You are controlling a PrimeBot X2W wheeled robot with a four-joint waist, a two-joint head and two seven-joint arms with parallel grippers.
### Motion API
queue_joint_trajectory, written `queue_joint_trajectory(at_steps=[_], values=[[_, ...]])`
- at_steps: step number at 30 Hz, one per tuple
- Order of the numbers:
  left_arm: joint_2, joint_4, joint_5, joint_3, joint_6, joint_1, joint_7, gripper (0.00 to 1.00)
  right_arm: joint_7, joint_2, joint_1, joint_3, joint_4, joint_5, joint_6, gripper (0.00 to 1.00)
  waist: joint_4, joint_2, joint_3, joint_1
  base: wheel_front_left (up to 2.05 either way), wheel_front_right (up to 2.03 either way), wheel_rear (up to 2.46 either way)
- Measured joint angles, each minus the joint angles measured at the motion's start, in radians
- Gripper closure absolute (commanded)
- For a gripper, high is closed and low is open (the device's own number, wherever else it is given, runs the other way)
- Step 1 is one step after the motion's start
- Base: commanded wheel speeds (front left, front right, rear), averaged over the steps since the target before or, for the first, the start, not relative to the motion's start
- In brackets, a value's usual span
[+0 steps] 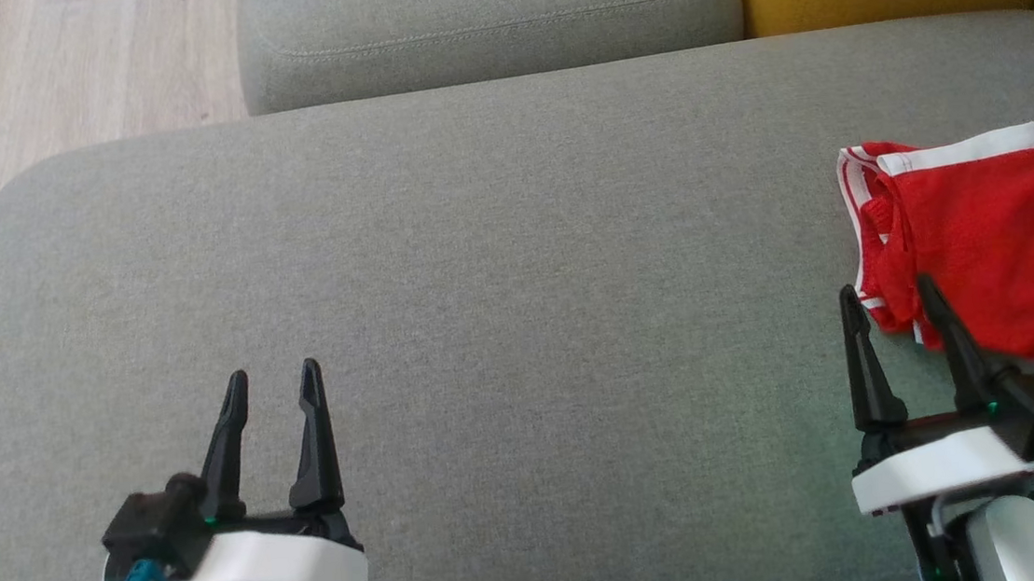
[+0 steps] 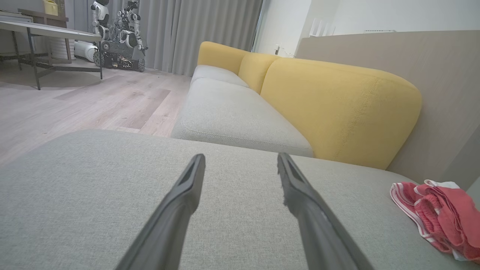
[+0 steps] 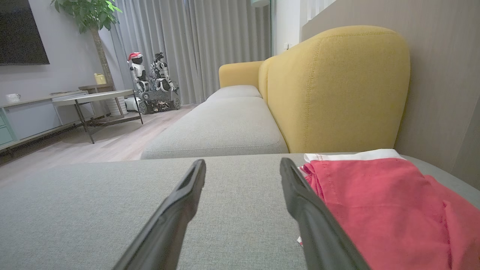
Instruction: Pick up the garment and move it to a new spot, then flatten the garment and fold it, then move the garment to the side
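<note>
Beside the right gripper (image 1: pixel 884 286), the garment (image 1: pixel 989 230) seems partly cropped.

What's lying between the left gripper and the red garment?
In the head view, bare grey cushion runs from the left gripper to the right gripper, which stands at the near edge of the red garment.

a grey fabric sofa seat (image 1: pixel 475 238) with mustard-yellow back cushions (image 2: pixel 337 108) stands on pale wood-plank floor (image 2: pixel 75 101), long grey curtains (image 3: pixel 210 45) beyond.
</note>
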Motion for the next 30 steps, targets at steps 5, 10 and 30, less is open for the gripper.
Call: queue_joint_trajectory(at_steps=[5, 10, 30], values=[[0.000, -0.005, -0.011, 0.006, -0.006, 0.001, 0.000, 0.00, 0.000, 0.000, 0.000, 0.000, -0.006, 0.000, 0.000, 0.00, -0.003, 0.0000, -0.002, 0.0000, 0.00, 0.00, 0.00], [0.000, -0.010, -0.010, 0.029, -0.010, 0.001, 0.000, 0.00, 0.000, 0.000, 0.000, 0.000, -0.012, 0.000, 0.000, 0.00, -0.004, 0.0000, -0.001, 0.0000, 0.00, 0.00, 0.00], [-0.001, 0.044, -0.035, 0.030, -0.009, 0.030, 0.002, 1.00, 0.003, 0.002, 0.030, 0.013, 0.057, 0.006, 0.000, 1.00, -0.008, 0.0000, 0.008, 0.0000, 0.00, 0.00, 0.00]])
